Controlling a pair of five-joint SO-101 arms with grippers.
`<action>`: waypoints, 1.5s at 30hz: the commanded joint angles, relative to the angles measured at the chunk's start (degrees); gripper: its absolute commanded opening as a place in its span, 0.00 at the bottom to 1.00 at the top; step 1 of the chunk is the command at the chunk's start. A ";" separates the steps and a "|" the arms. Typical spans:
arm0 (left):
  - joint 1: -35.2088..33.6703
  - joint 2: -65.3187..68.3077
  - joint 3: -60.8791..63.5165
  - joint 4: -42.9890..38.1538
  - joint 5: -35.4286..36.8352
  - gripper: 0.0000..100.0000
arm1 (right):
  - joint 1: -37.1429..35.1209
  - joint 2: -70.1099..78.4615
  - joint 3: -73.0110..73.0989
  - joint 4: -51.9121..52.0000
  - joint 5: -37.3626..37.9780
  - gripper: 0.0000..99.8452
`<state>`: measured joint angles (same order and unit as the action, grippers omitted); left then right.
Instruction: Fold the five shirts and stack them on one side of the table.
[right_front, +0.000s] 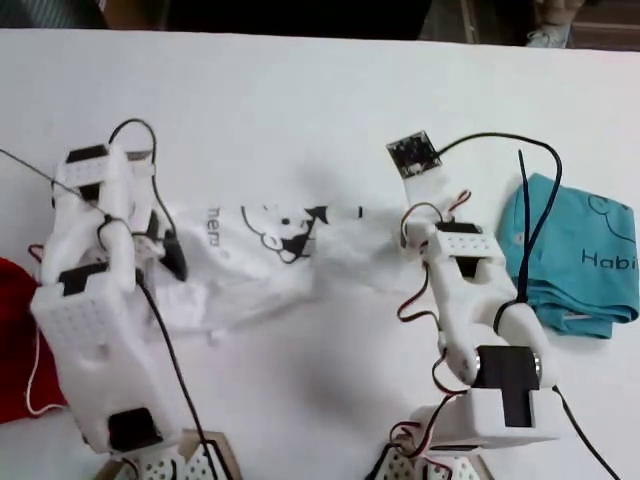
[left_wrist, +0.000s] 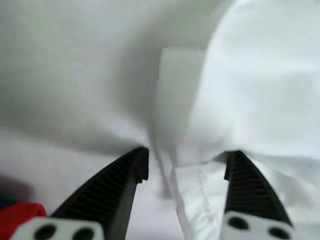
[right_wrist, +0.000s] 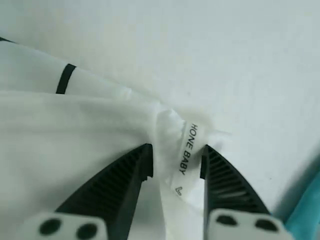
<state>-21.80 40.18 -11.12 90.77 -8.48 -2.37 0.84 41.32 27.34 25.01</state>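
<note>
The white shirt (right_front: 265, 245) is spread, crumpled and unfolded, across the middle of the bench (right_front: 300, 90) in the high view, between the two arms.

A teal shirt (right_front: 575, 260) is seen folded at the right edge of that view, well apart from the white one. It is crossed by a black cable (right_front: 528, 215) that hangs from the right arm. A red shirt (right_front: 15, 340) is found at the lower left edge, partly hidden behind the left arm's body; a corner of it also shows at the lower left of the left wrist view.

The left hand (left_wrist: 185, 160) is placed at the white shirt's left end. Its jaws are spread apart, with a hem of the fabric lying between them and no grip taken.

The right hand (right_wrist: 176, 155) is placed at the shirt's right end. Its jaws are drawn in on a bunched fold carrying the neck label (right_wrist: 186, 150), and the cloth is gathered into creases just past the fingertips.
</note>
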 joint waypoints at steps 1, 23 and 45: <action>2.90 3.16 -3.74 0.97 0.18 0.10 | -0.04 0.04 -0.26 -0.92 -0.35 0.17; -1.58 -11.43 -22.46 11.43 0.26 0.03 | 5.76 -1.98 -0.53 -2.33 -13.19 0.17; 13.80 -14.07 -17.19 10.55 1.14 0.03 | 3.12 -3.74 -0.97 2.95 -11.52 0.17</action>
<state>-4.84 29.71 -29.85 101.14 -7.08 3.96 0.84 41.32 26.99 10.51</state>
